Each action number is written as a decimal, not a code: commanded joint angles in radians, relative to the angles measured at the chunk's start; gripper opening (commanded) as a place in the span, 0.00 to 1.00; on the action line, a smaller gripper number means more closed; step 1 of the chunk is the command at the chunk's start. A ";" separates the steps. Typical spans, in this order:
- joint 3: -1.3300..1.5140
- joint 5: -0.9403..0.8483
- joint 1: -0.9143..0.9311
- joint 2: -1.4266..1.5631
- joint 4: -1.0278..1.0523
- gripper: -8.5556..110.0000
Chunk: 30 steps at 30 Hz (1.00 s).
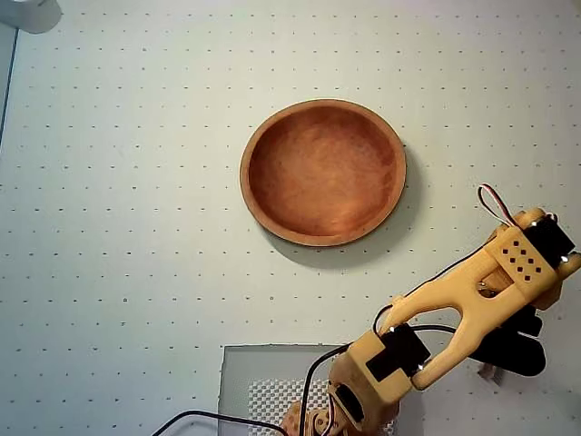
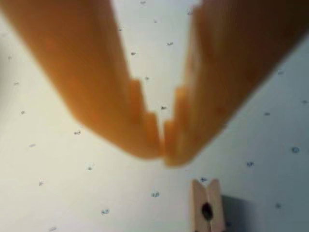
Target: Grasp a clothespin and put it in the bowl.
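The reddish-brown wooden bowl [image 1: 263, 174] stands empty on the dotted white table, above centre in the overhead view. The clothespin [image 2: 206, 209] lies on the table just below my fingertips in the wrist view. A small pale end of it shows in the overhead view [image 1: 487, 371], under the arm at the lower right. My gripper [image 2: 164, 152] hovers well above the table with its orange jaws meeting at the tips and nothing between them. The clothespin is beside the tips, not in them. In the overhead view the yellow arm [image 1: 490, 291] hides the fingers.
The arm's base [image 1: 363, 391] sits on a grey mat [image 1: 241, 381] at the bottom edge. A white object [image 1: 32, 14] is at the top-left corner. The bowl is well up and left of the gripper.
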 commanded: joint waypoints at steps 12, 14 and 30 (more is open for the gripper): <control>-0.135 -0.034 0.003 -0.048 0.026 0.10; -0.112 -0.046 0.006 -0.049 0.026 0.15; 0.078 -0.049 0.077 -0.051 0.026 0.25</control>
